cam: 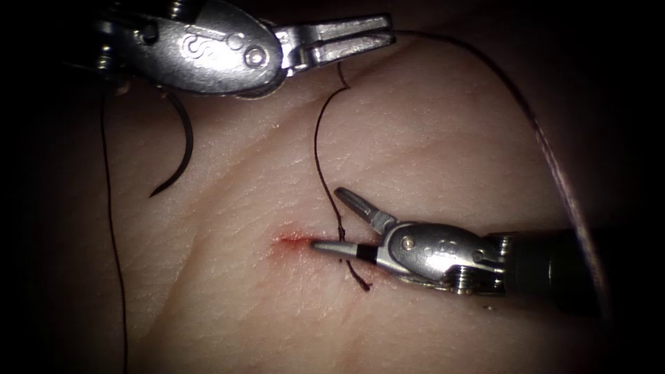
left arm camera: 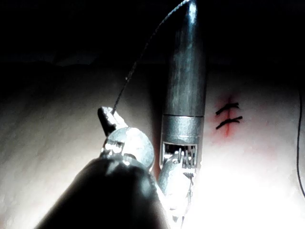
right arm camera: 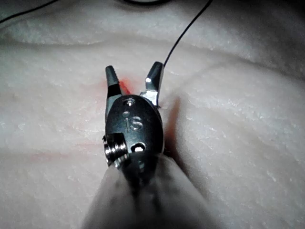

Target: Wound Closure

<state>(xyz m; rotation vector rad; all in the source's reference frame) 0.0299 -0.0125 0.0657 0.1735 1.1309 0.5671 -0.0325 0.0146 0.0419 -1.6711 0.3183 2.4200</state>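
Your left tool (cam: 360, 38) sits above the wound, its fingers clenched on the thread (cam: 320, 131), which drops from the tips in a dark curve down to the cut (cam: 294, 240). A second length of thread leaves the same tips and sweeps out to the right, running down past the right tool's shaft. Your right tool (cam: 336, 221) lies low on the tissue (cam: 429, 138), reaching in from the right with its fingers released and spread wide, grasping nothing; the lower finger rests right at the cut beside the red fluid (cam: 287, 241), and the upper finger angles up just beside the descending thread. A short cut end of thread (cam: 360, 278) pokes out below that tool's fingers. The needle (cam: 179, 149) lies free on the tissue to the left of the cut, held by neither tool, just under the left tool's body; you cannot tell whether its upper end is tucked beneath that tool. Another strand runs down the far left side. In the left wrist view, two dark stitches (left arm camera: 228, 116) cross the reddened cut.
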